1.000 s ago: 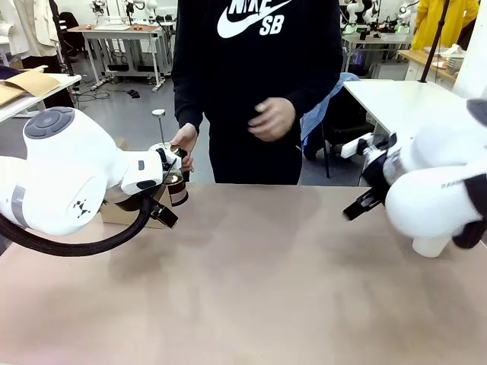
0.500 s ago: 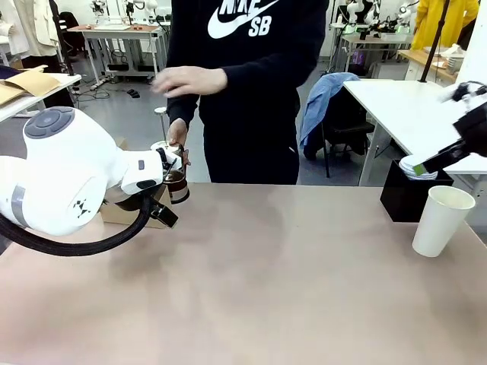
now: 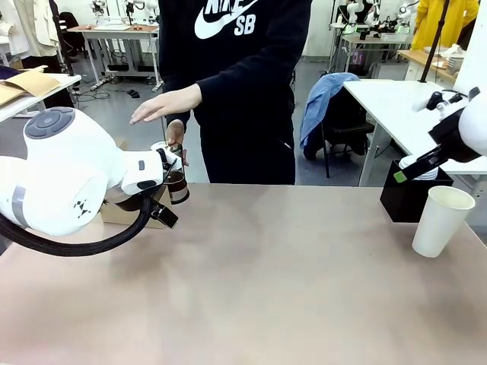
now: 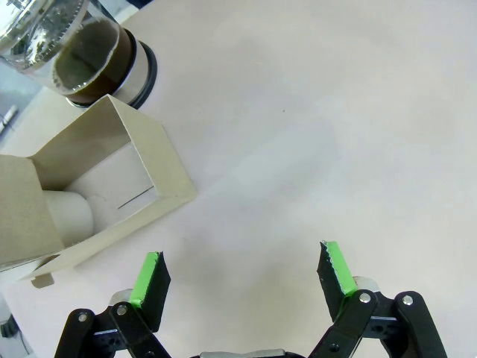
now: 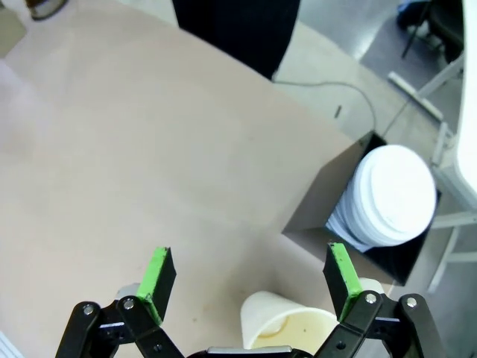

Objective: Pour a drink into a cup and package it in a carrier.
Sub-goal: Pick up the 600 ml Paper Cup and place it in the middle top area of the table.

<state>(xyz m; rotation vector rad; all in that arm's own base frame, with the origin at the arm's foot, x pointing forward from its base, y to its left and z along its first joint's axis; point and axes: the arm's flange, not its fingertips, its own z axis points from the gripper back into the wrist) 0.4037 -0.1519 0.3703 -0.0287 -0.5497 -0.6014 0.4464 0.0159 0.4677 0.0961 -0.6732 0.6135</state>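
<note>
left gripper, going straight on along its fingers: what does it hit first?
Most likely the bare tabletop. The left gripper is open, with nothing between its fingers. The cardboard carrier sits to one side of that line and the glass jug beyond it. Depth is unclear.

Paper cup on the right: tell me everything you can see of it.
Off-white paper cup, tapered, rolled rim, no lid. Stands upright on the table near its right edge, beside the black box of lids. Inside looks empty from the right wrist view. Only the table touches it; the right gripper hangs open above.
</note>
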